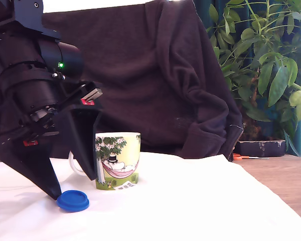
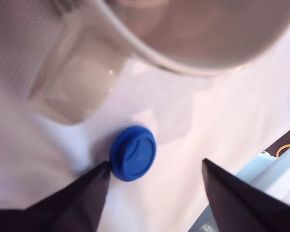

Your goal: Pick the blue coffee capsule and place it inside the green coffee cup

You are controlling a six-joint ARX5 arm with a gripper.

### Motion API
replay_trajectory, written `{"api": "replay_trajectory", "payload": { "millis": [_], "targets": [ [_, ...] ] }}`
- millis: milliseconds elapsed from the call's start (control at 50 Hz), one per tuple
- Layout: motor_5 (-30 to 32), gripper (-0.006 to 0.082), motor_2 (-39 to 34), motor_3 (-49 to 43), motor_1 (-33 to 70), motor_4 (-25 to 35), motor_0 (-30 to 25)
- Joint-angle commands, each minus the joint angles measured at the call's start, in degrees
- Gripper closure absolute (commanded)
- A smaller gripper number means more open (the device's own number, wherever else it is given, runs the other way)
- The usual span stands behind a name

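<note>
Blue coffee capsule [image 2: 133,153] lies flat on the white-clothed table [image 1: 200,201] just beside the green coffee cup [image 1: 117,160], the gripper [image 2: 154,169] spread wide and low around it, apparently ready to close.
</note>
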Motion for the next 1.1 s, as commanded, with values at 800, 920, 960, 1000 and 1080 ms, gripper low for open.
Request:
{"api": "replay_trajectory", "payload": {
  "millis": [800, 920, 960, 1000, 1080],
  "targets": [
    [-0.81, 0.0483, -1.05, 1.07, 5.27, -0.04, -2.36],
    [-0.79, 0.0584, -1.05, 0.92, 5.27, -0.04, -2.38],
    [-0.81, 0.0611, -1.05, 0.87, 5.27, 0.0, -2.38],
    [-0.79, 0.0638, -1.05, 0.85, 5.27, 0.0, -2.38],
    [-0.79, 0.0683, -1.05, 0.87, 5.27, 0.0, -2.38]
  ]
}}
